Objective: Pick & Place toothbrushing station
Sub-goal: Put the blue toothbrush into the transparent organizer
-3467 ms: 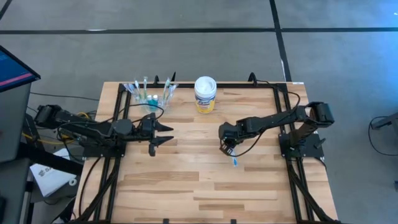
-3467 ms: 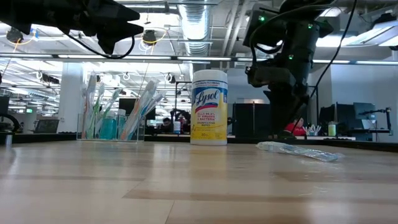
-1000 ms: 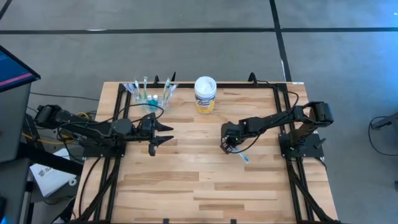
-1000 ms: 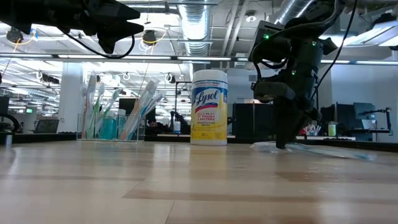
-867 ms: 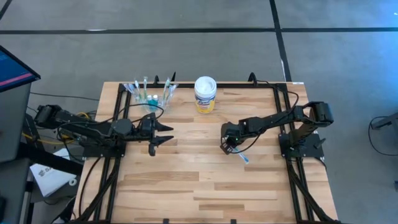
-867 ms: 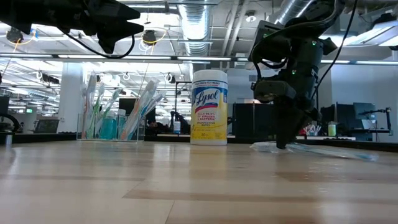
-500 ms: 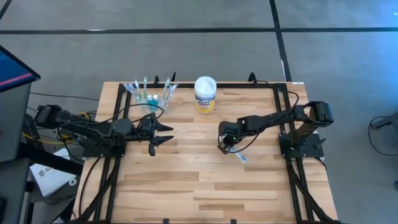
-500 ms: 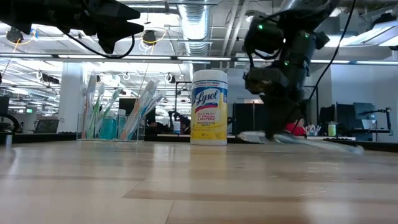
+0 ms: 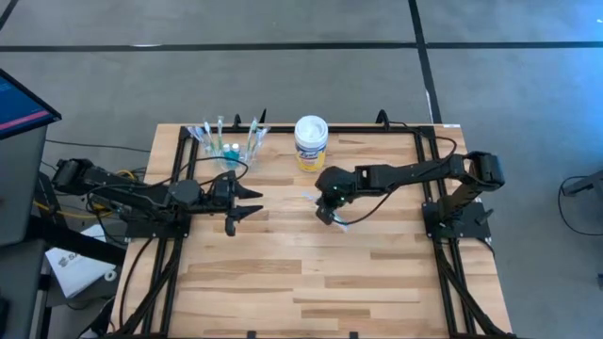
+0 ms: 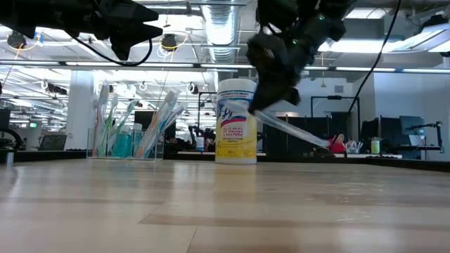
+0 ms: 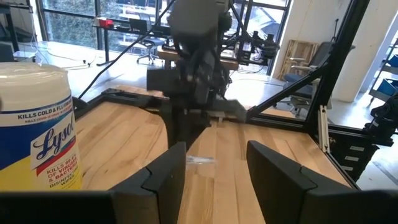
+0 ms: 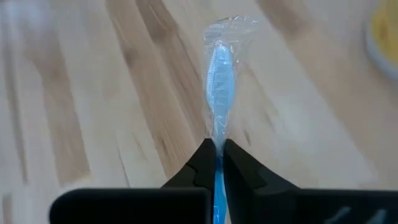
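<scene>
- Right now the right gripper (image 9: 325,209) sits over the middle of the table (image 9: 283,282), just in front of the yellow-labelled tub (image 9: 310,143) and well to the right of the clear cup (image 9: 226,151).
- Its two fingers are pinched nearly together on a wrapped toothbrush (image 12: 219,74); the right wrist view shows the blue brush in its clear wrapper sticking out forward from between the fingertips (image 12: 202,158).
- Seen from the low camera, the same toothbrush (image 10: 288,128) is lifted clear of the wood and slants downward to the right, crossing in front of the tub (image 10: 235,121).
- From above, only a short pale length of the brush (image 9: 311,197) shows at the gripper, with no contact with the tabletop that can be made out.
- The clear cup (image 10: 126,144) stands at the far left part of the table, holding several upright toothbrushes (image 10: 165,116) and teal toothpaste tubes (image 10: 123,144); it is apart from both arms.
- The left gripper (image 9: 247,202) waits at mid-table on the left side, near the cup but not touching it.
- Its fingers (image 11: 165,180) are spread apart with nothing between them, and the left wrist view looks past them at the right arm (image 11: 193,62) and the tub (image 11: 37,130).
</scene>
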